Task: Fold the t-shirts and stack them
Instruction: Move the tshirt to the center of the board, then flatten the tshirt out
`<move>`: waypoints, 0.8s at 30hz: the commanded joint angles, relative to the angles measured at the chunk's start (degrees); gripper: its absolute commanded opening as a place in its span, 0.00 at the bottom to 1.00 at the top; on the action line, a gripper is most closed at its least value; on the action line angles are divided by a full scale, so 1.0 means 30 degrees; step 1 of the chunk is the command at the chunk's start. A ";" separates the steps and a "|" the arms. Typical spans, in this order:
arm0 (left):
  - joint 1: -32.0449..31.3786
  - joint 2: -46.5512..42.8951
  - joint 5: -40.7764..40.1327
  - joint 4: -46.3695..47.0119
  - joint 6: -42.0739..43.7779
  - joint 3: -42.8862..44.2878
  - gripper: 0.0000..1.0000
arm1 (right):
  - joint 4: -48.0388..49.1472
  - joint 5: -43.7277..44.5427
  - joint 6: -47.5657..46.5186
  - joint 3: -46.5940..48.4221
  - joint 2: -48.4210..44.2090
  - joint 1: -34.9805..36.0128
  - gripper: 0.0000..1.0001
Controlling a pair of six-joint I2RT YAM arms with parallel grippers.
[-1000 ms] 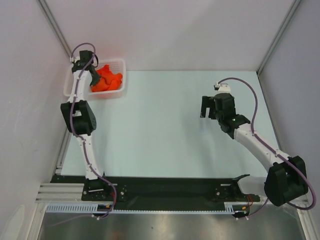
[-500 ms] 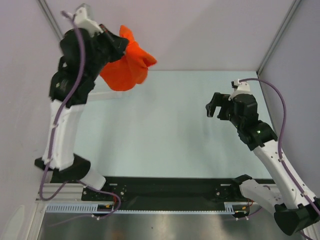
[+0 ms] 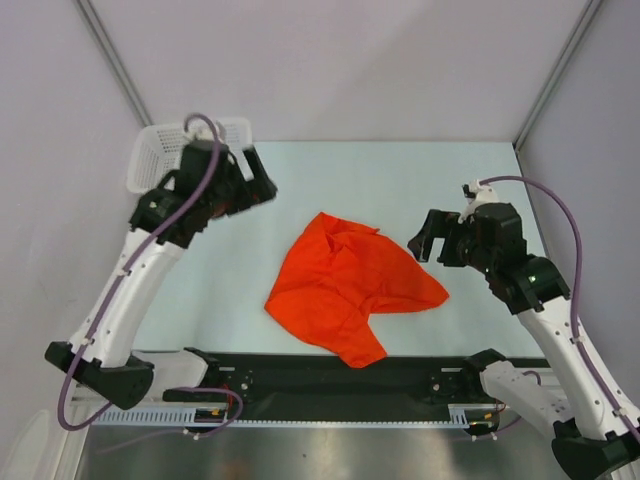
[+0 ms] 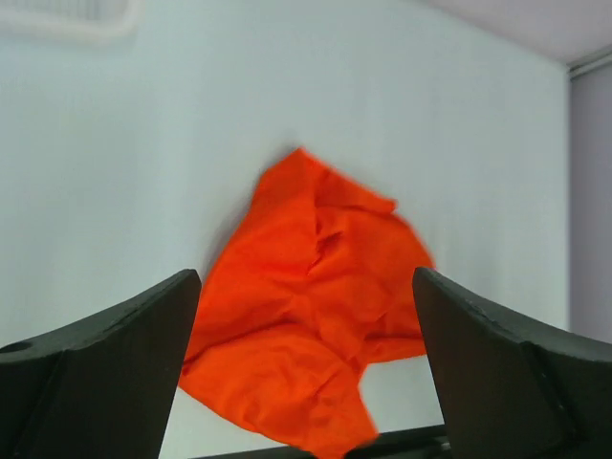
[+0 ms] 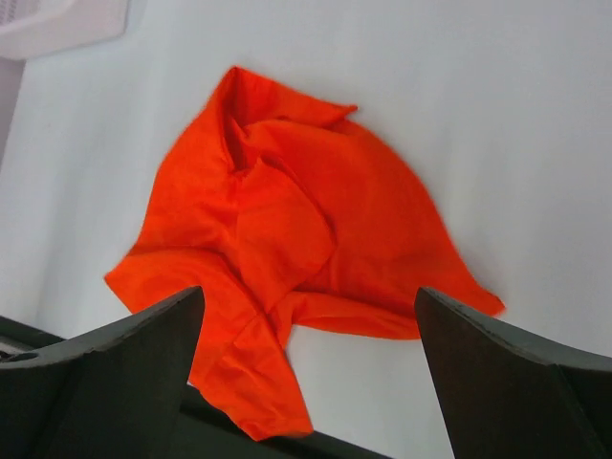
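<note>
T-shirt: crumpled on worktop, reaching its 6 o'clock edge
Left jaws: wide apart, empty
Right jaws: wide apart, empty

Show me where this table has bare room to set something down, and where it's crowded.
Bare: the far strip of the table beyond the t-shirt, from the basket to the right wall, and the near-left patch between shirt and left arm. Crowded: the middle, where the crumpled shirt reaches the near edge beside the right gripper.

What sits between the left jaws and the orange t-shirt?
Nothing but bare table lies between the left jaws and the t-shirt, as seen in the top external view. The left wrist view agrees.
</note>
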 commanded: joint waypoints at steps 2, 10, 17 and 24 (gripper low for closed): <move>-0.0282 -0.4662 0.1217 0.0196 -0.1562 -0.8020 0.95 | -0.0961 -0.2164 0.0333 -0.1641 0.0806 0.0152 0.97; -0.3851 -0.9269 0.2073 0.0998 -0.5022 -1.6176 0.84 | 0.1964 -0.3195 0.2117 -0.4571 0.3177 0.4037 0.81; -0.5235 -0.9388 0.1485 0.1055 -0.5612 -1.6737 0.84 | 0.6357 -0.3837 0.2531 -0.4488 0.8184 0.6331 0.62; -0.5294 -0.9359 0.0960 0.0852 -0.5231 -1.6387 0.84 | 0.6276 -0.3132 -0.0158 -0.1065 1.3314 0.5720 0.67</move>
